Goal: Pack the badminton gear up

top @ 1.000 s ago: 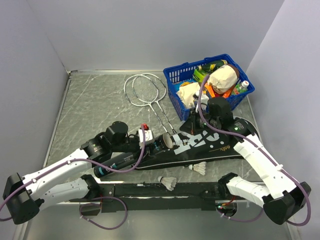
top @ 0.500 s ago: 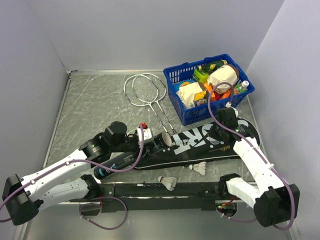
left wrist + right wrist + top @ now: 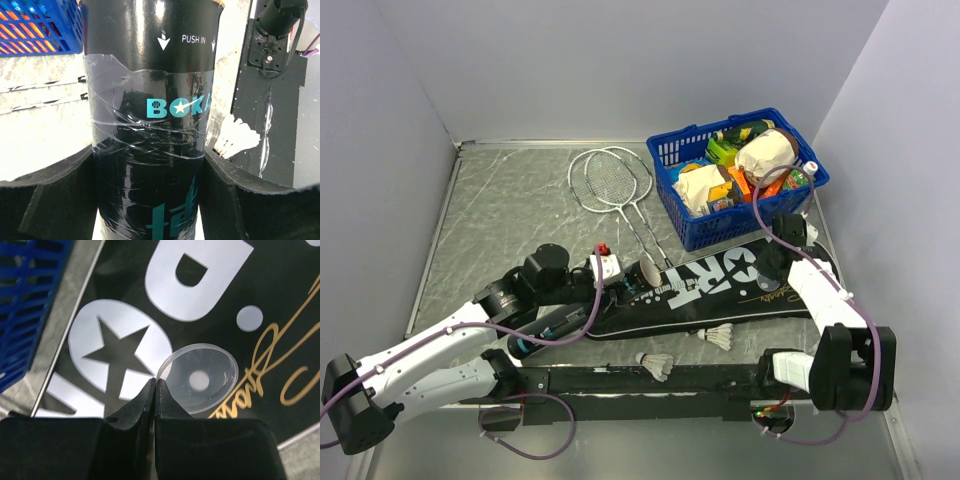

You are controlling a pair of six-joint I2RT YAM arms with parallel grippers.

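The left gripper has its black fingers spread just to the width of the long dark cylindrical tube, pressing on both its sides. The tube is glossy black and wrapped in crinkled clear tape, with teal "BOKA" lettering and a white "PUSH IN" near its end. It lies slanted, left of centre, by the narrow end of the black racket-shaped bag. The right gripper has its jaws pressed together, pinching the rim of a clear round plastic cap over the bag's white letters. A white feather shuttlecock lies just beside the bag's near edge, and another shuttlecock lies nearer still. Two thin silver-white rackets lie far, left of the blue plastic basket.
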